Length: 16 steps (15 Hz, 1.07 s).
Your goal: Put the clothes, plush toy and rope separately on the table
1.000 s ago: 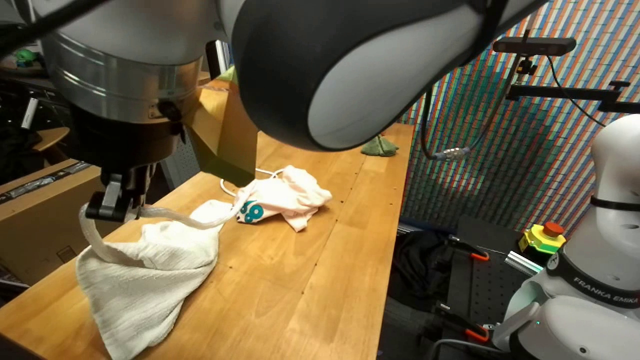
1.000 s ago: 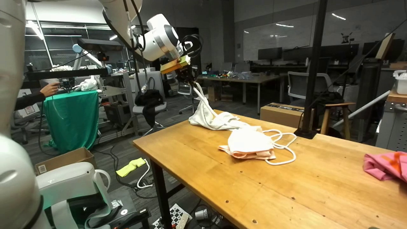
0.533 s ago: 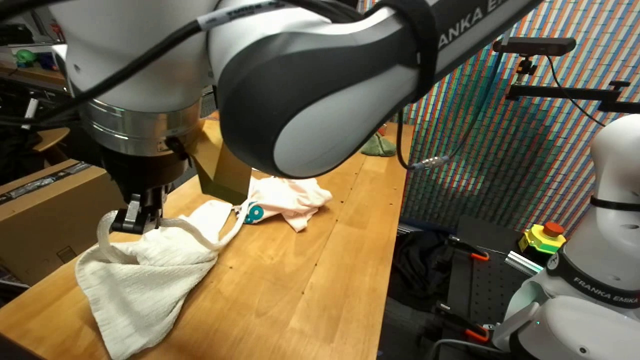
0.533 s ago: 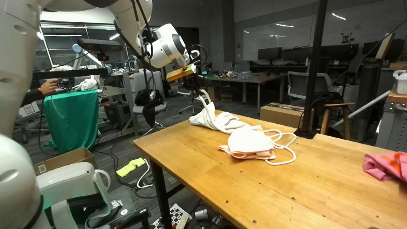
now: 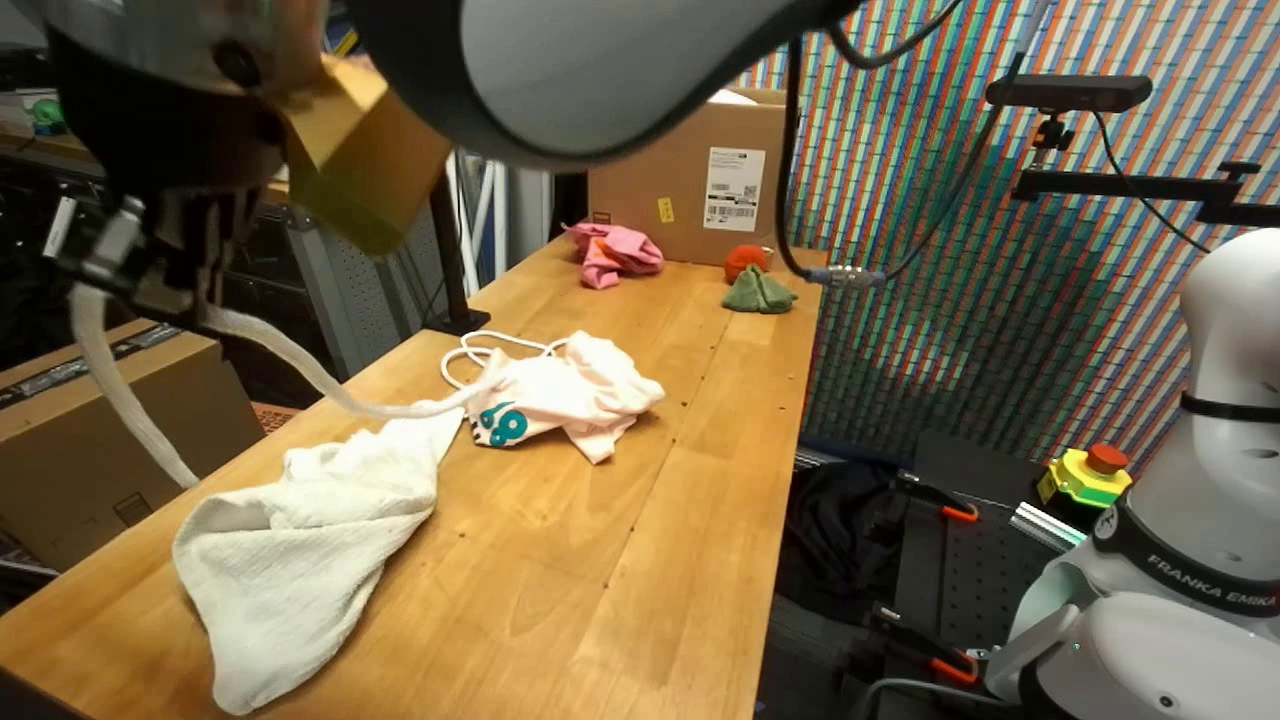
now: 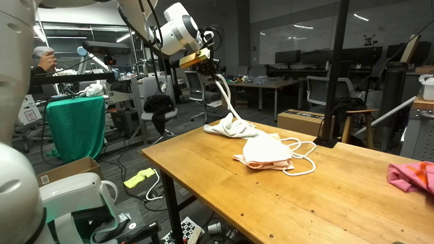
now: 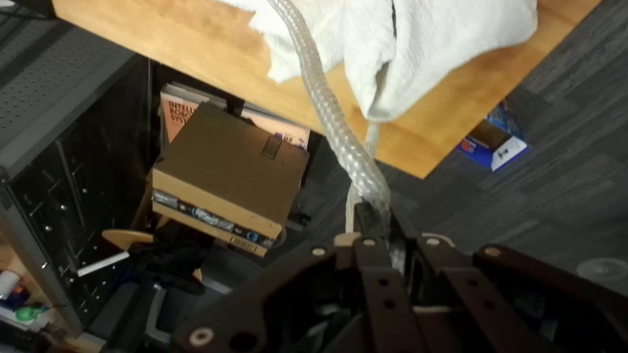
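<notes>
the claw (image 7: pixel 384 223) is clamped on the braided rope (image 7: pixel 321 93), held aloft near a long edge of the counter (image 5: pixel 560 600), presumably to free it from the white towel (image 5: pixel 300 545) by the corner and the peach cloth (image 5: pixel 580 390).

The end effector (image 7: pixel 383 220) points downward, fingers (image 7: pixel 365 223) clamped.

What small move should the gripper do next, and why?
Probably a gentle lift of the gripper: it holds the rope, which in the wrist view also runs to the edge of the white cloth, so the two seem not yet separated.
</notes>
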Each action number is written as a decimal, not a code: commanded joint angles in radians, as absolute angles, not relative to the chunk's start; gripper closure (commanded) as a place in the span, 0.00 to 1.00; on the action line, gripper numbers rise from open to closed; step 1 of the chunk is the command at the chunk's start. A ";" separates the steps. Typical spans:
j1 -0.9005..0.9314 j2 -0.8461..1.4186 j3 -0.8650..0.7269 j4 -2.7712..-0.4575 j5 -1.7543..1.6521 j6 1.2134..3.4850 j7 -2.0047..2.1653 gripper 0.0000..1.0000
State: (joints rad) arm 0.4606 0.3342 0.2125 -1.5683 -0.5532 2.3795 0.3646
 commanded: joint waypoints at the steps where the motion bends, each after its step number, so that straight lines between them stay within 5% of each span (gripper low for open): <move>1: 0.503 0.288 0.189 -1.461 -0.582 2.364 0.433 0.91; 8: 0.482 0.224 0.227 -1.362 -0.524 2.331 0.382 0.91; 16: 0.423 0.070 0.288 -1.486 -0.015 2.083 -0.060 0.91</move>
